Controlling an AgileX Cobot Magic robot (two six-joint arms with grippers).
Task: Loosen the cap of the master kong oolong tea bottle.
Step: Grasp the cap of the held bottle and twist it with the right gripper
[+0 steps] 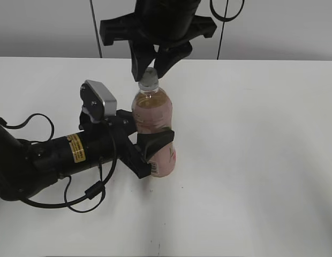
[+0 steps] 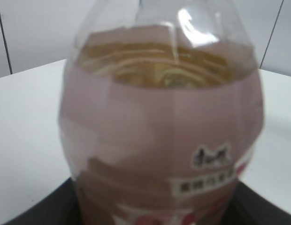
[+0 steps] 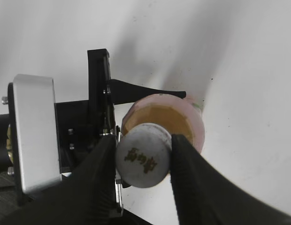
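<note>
your right gripper (image 3: 144, 161) is clenched on the cap (image 3: 143, 161), fingers pressed to both sides. your left gripper (image 1: 150, 147) grasps the master kong oolong tea bottle (image 1: 153, 128), upright on the counter (image 1: 251, 160).

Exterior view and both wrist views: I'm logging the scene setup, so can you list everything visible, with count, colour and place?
master kong oolong tea bottle: one, clear with amber tea and pale pink label, upright near the table's middle.
cap: one, white with a small dark mark on top, on the bottle's neck.
table: one, white, under everything.
cables: several, dark, hanging in front of the grey back wall.
left claw: one, black, coming in from the left, closed around the bottle's labelled body.
right claw: one, black, reaching down from above, its fingers pinching the cap's sides.
</note>
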